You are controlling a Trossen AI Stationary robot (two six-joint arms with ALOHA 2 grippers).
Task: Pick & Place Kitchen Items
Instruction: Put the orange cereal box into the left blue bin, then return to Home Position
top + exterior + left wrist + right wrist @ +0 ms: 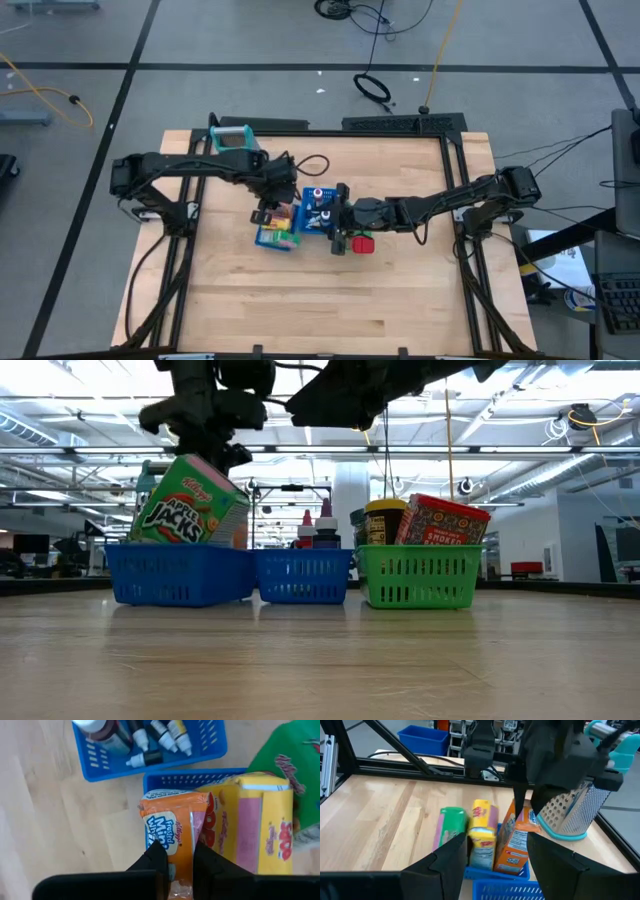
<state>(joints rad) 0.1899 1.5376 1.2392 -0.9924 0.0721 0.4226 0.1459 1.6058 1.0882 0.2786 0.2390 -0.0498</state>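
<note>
left gripper (pixel 180 865): over the blue basket (pixel 275 240) left of table centre, fingers clamped on the top edge of the orange packet (pixel 172 832).
orange packet: stood upright at the basket's far end, touching the yellow box (pixel 260 825) beside it; print read "frosted Mini".
yellow box: upright in the same basket, between the orange packet and the green pouch (pixel 290 765).
green pouch: Apple Jacks print, leaning tilted out of that basket at its outer end in the low view.
right gripper (pixel 497 850): just right of the baskets in the high view, fingers apart, nothing between them; it faced the upright packets and the left gripper.
second blue basket (pixel 150 767): touching the first one on the side toward the right arm; held several tiny bottles (pixel 155 737) lying flat with a dark-capped larger bottle beside them.
green basket (pixel 418 575): rightmost of the row in the low view, just beside the blue ones; held the jar (pixel 385 520) with yellow lid and the red block (pixel 445 520), the block tilted.
grater (pixel 575 812): metal with teal trim, standing on the table behind the baskets near the left arm.
table (pixel 400 290): light wood, dark frame around it.
far blue bin (pixel 425 740): off the table beyond its back rail, right wrist view only.
</note>
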